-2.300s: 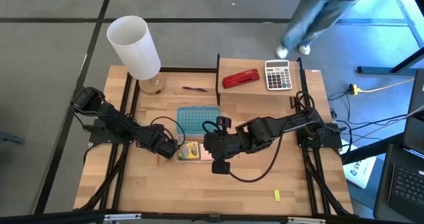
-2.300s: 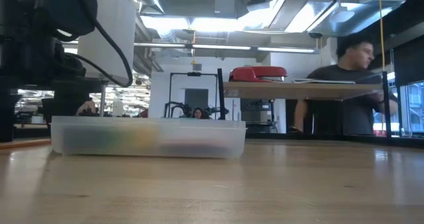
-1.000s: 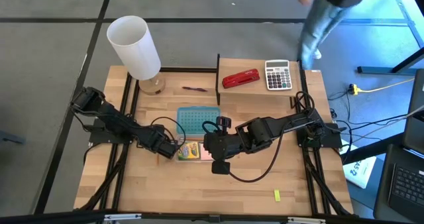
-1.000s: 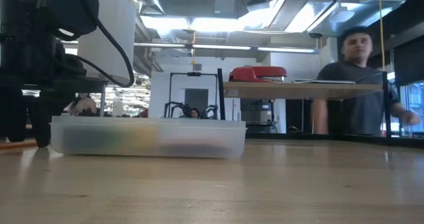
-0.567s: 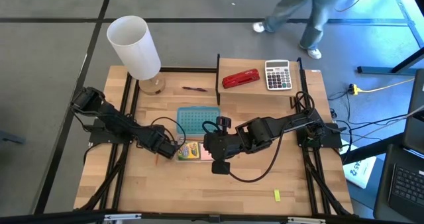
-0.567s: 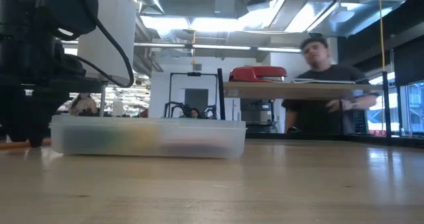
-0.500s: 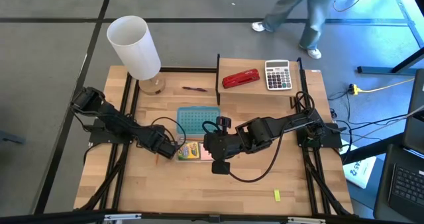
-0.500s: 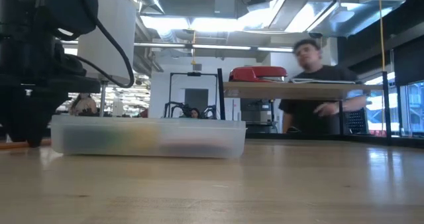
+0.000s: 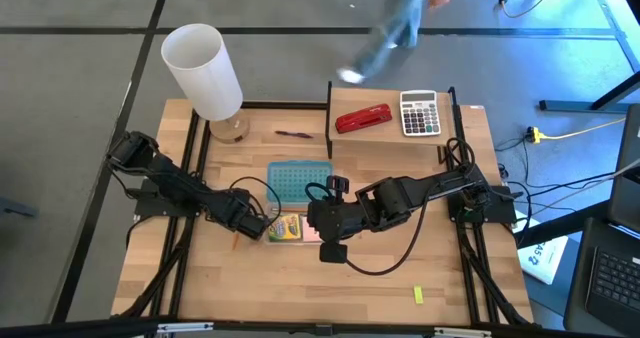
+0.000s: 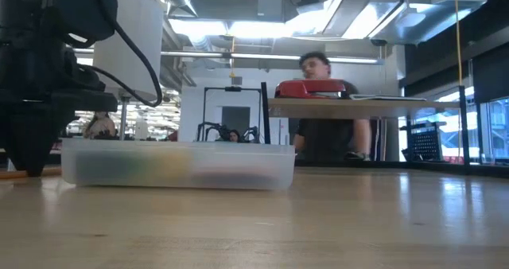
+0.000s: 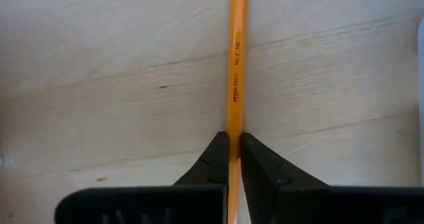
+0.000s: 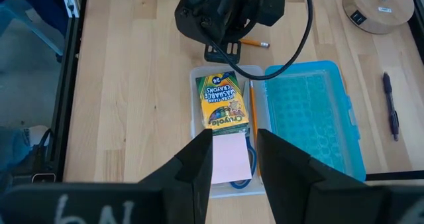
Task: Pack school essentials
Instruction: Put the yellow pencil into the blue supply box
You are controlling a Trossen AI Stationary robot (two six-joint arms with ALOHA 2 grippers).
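Observation:
An orange pencil (image 11: 236,65) lies flat on the wooden table just left of the clear case (image 9: 285,230), and my left gripper (image 11: 233,151) (image 9: 244,227) is shut on it. The case holds the green-yellow crayon box (image 12: 225,101), a pink sticky-note pad (image 12: 228,164), blue scissors (image 12: 240,182) under the pad and another pencil (image 12: 252,111). Its blue lid (image 9: 300,181) lies beside it on the far side. My right gripper (image 12: 235,159) hovers open over the case. A dark-blue pen (image 9: 293,134) lies at the back, a tiny yellow block (image 9: 419,295) near the front right. My left gripper pinches the pencil's shaft (image 11: 234,128) between its two fingertips, one on each long side. The fingers come from above, pointing down. The pencil lies flat on the table.
A white cylinder on a round base (image 9: 203,70) stands at the back left. A raised shelf (image 9: 395,133) at the back right carries a red stapler (image 9: 363,119) and a grey calculator (image 9: 420,113). A person (image 10: 322,110) walks behind the table. Bare wood lies toward the front.
My left gripper has shut its fingers on the pencil without shifting along the table. The pencil stays where it lay. The person behind the table has walked toward the left.

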